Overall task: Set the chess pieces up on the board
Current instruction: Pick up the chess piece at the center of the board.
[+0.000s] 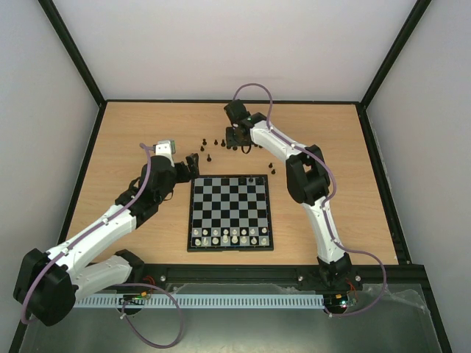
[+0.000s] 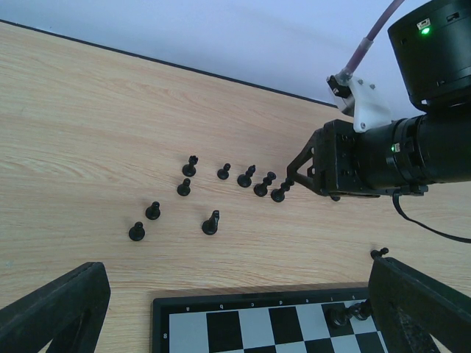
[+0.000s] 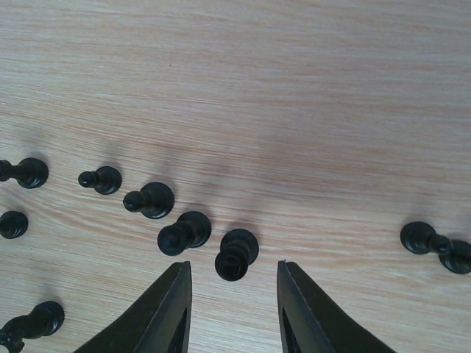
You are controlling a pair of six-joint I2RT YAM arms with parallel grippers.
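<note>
Top external view: the board (image 1: 190, 213) lies on the table (image 1: 132, 132) between the two arms, toward the near side. Pale pieces (image 1: 232, 236) stand lined up along its near edge. On the far row I can make out only two of the black pieces (image 1: 215, 142), toward the right. The rest stand scattered on the bare wood beyond the far edge. I'd say the black side is barely begun, with nearly all of it left to carry over. No box or tray shows anywhere, so the board is the only thing holding anything. The right pincer (image 1: 241, 145) reaches down among the loose pieces, while the left pincer (image 1: 193, 165) hangs just off the board's far left corner.

Left wrist view: the left pincer (image 2: 237, 279) has its jaws spread wide with nothing between them. It looks out over the board's far edge (image 2: 158, 323) at the loose black pieces (image 2: 184, 187). Across from it the right pincer (image 2: 291, 180) is low at the right end of that cluster. Two black pieces stand together on the board near the right finger.

Right wrist view: the right pincer (image 3: 234, 273) is part open, its jaws set either side of one black piece (image 3: 239, 246). A gap shows on each side, so it grips nothing yet. Other black pieces (image 3: 151, 200) trail off to the left, and two more lie far right.
</note>
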